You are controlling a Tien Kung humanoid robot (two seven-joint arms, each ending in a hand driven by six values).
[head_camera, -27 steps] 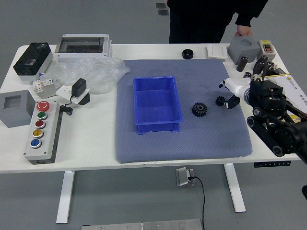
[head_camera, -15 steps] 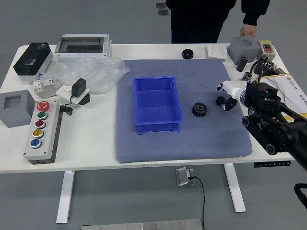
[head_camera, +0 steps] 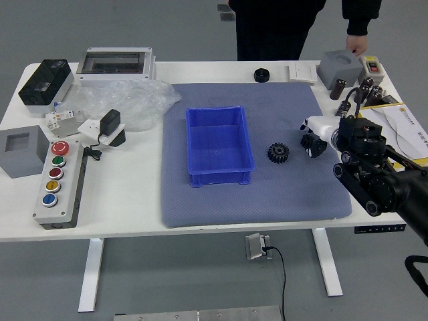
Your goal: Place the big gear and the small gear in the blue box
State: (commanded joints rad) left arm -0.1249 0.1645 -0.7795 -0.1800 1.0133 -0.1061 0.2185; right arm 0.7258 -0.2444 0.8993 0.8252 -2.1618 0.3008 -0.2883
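Small gear (head_camera: pixel 306 140) partly behind fingers (head_camera: pixel 317 146)

And here's the robot's right hand (head_camera: pixel 319 136), reaching in from the right, right over the small gear (head_camera: pixel 306 140) and partly hiding it. The big gear (head_camera: pixel 278 152) sits on the gray mat (head_camera: pixel 254 204) between that hand and the blue box (head_camera: pixel 218 148), while a person (head_camera: pixel 277 27) stands at the far side.

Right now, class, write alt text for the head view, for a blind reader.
The robot's right hand is at the small gear on a mat, its grip unclear. The big gear lies between hand and blue box. A person stands beyond the table.
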